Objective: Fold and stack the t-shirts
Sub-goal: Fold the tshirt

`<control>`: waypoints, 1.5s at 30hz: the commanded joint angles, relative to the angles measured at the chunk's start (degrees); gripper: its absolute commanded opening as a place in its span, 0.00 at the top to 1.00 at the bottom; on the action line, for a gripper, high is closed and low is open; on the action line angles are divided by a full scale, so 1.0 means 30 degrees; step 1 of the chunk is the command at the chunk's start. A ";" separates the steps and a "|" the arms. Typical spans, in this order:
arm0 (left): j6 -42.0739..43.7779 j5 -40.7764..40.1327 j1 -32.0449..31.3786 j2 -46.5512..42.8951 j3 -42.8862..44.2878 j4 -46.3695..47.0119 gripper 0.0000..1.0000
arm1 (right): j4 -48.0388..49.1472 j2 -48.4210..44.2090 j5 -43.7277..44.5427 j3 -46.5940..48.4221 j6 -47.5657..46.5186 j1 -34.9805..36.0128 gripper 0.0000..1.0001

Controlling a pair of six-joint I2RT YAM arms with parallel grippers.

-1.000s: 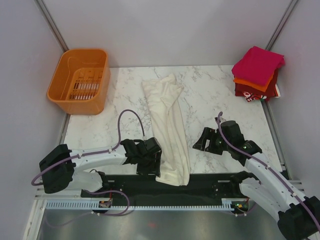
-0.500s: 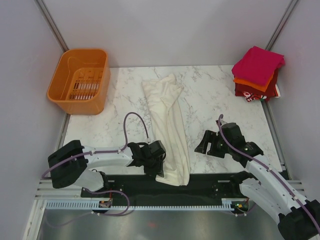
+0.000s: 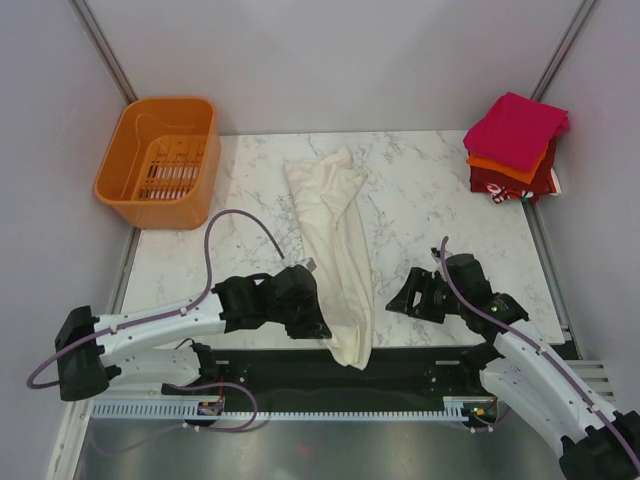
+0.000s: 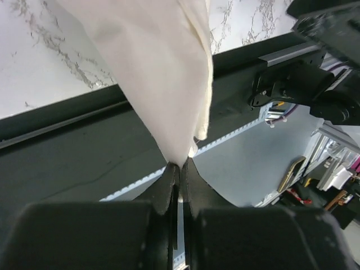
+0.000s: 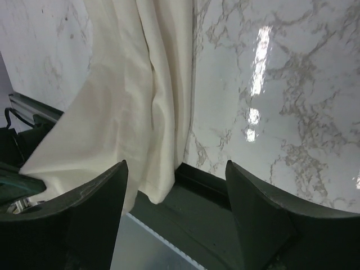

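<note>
A long cream-white t-shirt (image 3: pixel 335 235) lies bunched lengthwise down the middle of the marble table, its near end hanging over the black front rail. My left gripper (image 3: pixel 318 330) is shut on that end's left corner; the left wrist view shows the cloth (image 4: pixel 160 73) pinched between the closed fingertips (image 4: pixel 180 165). My right gripper (image 3: pixel 404 297) stands open to the right of the shirt, apart from it. In the right wrist view the shirt's hem (image 5: pixel 126 112) lies ahead of the spread jaws (image 5: pixel 175 164). Magenta (image 3: pixel 517 122), orange (image 3: pixel 508 164) and dark red (image 3: pixel 512 184) folded shirts sit stacked at the far right.
An orange slotted basket (image 3: pixel 160 160) stands at the far left corner. Grey walls close in the table on three sides. The black rail (image 3: pixel 420 362) runs along the near edge between the arm bases.
My left gripper has shut on the shirt's near left corner and drawn it in, narrowing the hanging end. The right gripper has slid slightly toward the near edge.
</note>
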 commanded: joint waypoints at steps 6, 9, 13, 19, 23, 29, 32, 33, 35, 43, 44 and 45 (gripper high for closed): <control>-0.2798 0.0010 -0.0120 -0.1100 -0.2395 -0.1639 0.98 | 0.3169 -0.2466 0.0516 -0.3645 0.5746 0.5156 0.26; -0.2974 0.0039 -0.0120 -0.0748 -0.3012 -0.1639 0.98 | 0.4955 -0.1796 0.2480 -0.4378 0.7973 0.9058 0.26; -0.2975 -0.0341 -0.0119 -0.0016 -0.3452 -0.1610 0.98 | 0.8295 0.0893 0.6313 -0.5229 1.0758 1.3836 0.34; -0.2945 -0.0518 -0.0120 0.0220 -0.3716 -0.1610 0.98 | 0.9410 0.2953 0.8784 -0.5083 1.1670 1.5983 0.39; -0.2799 -0.0576 -0.0120 0.0249 -0.3892 -0.1610 0.98 | 1.0674 0.3069 0.9371 -0.5961 1.1846 1.6012 0.40; -0.2857 -0.0634 -0.0120 0.0162 -0.3951 -0.1610 0.98 | 1.0294 0.4035 1.0542 -0.5321 1.1437 1.6012 0.43; -0.2770 -0.0693 -0.0120 0.0133 -0.3863 -0.1610 0.98 | 0.9710 0.4826 1.1158 -0.4531 1.0882 1.5983 0.51; -0.2798 -0.0722 -0.0120 0.0132 -0.3863 -0.1610 0.98 | 0.9678 0.5002 1.1188 -0.4382 1.0676 1.6012 0.58; -0.2769 -0.0723 -0.0120 0.0074 -0.3833 -0.1610 0.98 | 0.9590 0.5151 1.1364 -0.4089 1.0325 1.6012 0.65; -0.2711 -0.0752 -0.0120 -0.0482 -0.3687 -0.1581 0.98 | 0.9474 0.3191 1.1541 -0.3737 0.9592 1.5983 1.00; -0.2681 -0.0636 -0.0120 -0.0628 -0.3513 -0.1639 0.98 | 0.9269 0.2984 1.1424 -0.3359 0.9445 1.6012 1.00; -0.2623 -0.0577 -0.0120 -0.0716 -0.3395 -0.1639 0.98 | 0.8861 0.2779 1.1394 -0.3007 0.9269 1.5983 1.00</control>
